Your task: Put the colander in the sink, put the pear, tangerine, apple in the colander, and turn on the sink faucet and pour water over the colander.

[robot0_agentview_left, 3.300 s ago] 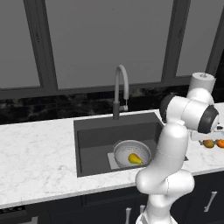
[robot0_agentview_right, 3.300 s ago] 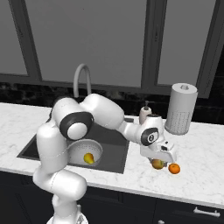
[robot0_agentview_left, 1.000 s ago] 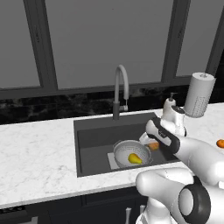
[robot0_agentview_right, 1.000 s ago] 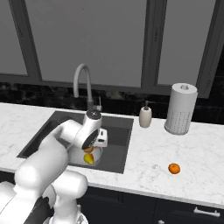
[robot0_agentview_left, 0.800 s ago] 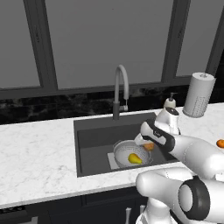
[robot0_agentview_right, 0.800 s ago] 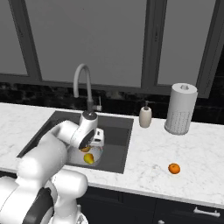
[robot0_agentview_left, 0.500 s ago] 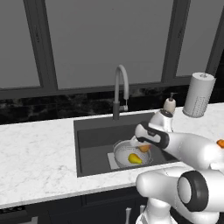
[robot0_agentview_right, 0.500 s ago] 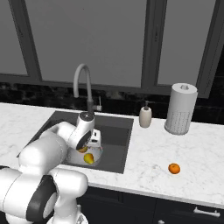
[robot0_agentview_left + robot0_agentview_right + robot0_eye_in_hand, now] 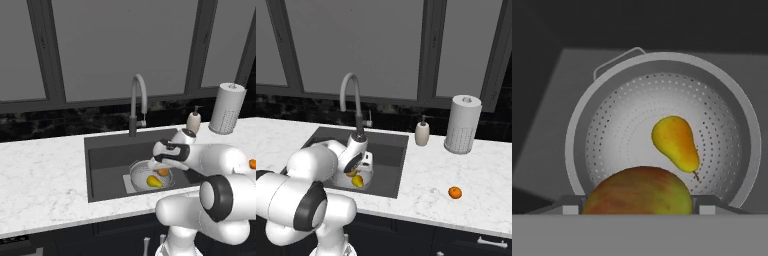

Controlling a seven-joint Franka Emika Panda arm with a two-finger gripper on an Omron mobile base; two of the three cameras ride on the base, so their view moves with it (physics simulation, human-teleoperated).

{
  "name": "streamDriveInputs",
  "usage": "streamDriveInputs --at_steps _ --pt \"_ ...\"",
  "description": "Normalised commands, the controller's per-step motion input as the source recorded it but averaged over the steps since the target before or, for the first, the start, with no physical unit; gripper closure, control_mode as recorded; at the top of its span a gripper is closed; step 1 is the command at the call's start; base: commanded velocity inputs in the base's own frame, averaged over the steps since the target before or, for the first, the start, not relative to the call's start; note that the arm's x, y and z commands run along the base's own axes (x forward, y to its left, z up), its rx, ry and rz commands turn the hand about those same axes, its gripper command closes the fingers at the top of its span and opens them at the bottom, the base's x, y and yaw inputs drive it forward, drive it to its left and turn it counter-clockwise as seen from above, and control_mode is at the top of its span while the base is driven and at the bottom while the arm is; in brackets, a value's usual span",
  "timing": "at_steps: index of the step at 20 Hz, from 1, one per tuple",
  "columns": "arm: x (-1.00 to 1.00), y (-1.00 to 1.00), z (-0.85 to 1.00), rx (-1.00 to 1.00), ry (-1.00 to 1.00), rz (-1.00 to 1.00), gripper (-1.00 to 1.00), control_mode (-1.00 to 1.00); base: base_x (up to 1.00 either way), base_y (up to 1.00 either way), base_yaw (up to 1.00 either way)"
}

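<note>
The colander (image 9: 577, 125) stands in the sink (image 9: 107, 155), with the yellow pear (image 9: 674, 142) lying on its perforated bottom. My gripper (image 9: 639, 207) hangs just above the colander's near rim, shut on the red-green apple (image 9: 637, 192), which fills the gap between both fingertips. From the left base view, the apple (image 9: 163, 171) shows under the hand, above the colander (image 9: 137, 172) and beside the pear (image 9: 154, 181). The tangerine (image 9: 455, 192) lies on the counter far to the right. Behind the basin rises the sink faucet (image 9: 137, 100); no water runs from it.
A soap dispenser (image 9: 422, 133) and a paper towel roll (image 9: 462, 125) stand on the marble counter right of the sink. Dark windows and a black backsplash close off the back. My own arm arches over the basin's right half.
The gripper with the apple has moved leftward and slightly down, from the counter right of the sink to just over the colander. The pear and tangerine have not moved.
</note>
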Motion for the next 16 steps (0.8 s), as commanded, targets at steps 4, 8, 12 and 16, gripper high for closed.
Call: streamDriveInputs --at_steps 4,8,12,16 --pt "0.0 0.09 -0.18 0.04 0.0 0.0 1.0 -1.0 0.0 0.0 0.0" --pt "0.0 0.14 -0.13 0.02 0.0 0.0 1.0 -1.0 0.0 0.0 0.0" --pt "0.0 0.13 -0.09 0.0 0.02 0.0 1.0 -1.0 0.0 0.0 0.0" --pt "0.0 0.02 -0.17 0.0 0.05 0.0 1.0 -1.0 0.0 0.0 0.0"
